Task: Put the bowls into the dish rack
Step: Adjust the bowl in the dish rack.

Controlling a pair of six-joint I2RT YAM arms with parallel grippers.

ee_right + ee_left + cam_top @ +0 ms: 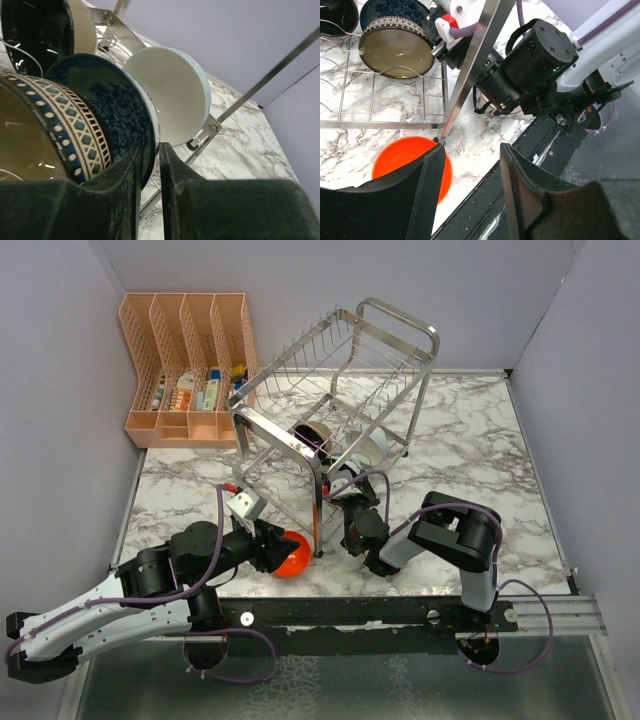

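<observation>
The steel dish rack [385, 335] stands at the back. On its lower tier, bowls stand on edge: a dark one [35, 30], a blue-patterned one [112, 107] and a plain white one [172, 90]. My right gripper [150, 152] reaches into the rack with its fingers narrowly apart on either side of the blue-patterned bowl's rim. A red-orange bowl [402, 157] lies on the marble beside the rack's leg [470, 70]. My left gripper [472, 150] stands open above and just left of it with nothing between its fingers. A beige-pink bowl [495, 107] shows partly behind the right wrist.
A peach slotted organiser [190, 360] with small items sits at the back left. The rack's front leg and lower wires [385, 122] run close to the red-orange bowl. The black base rail [400, 612] lines the table's near edge. Grey walls close in both sides.
</observation>
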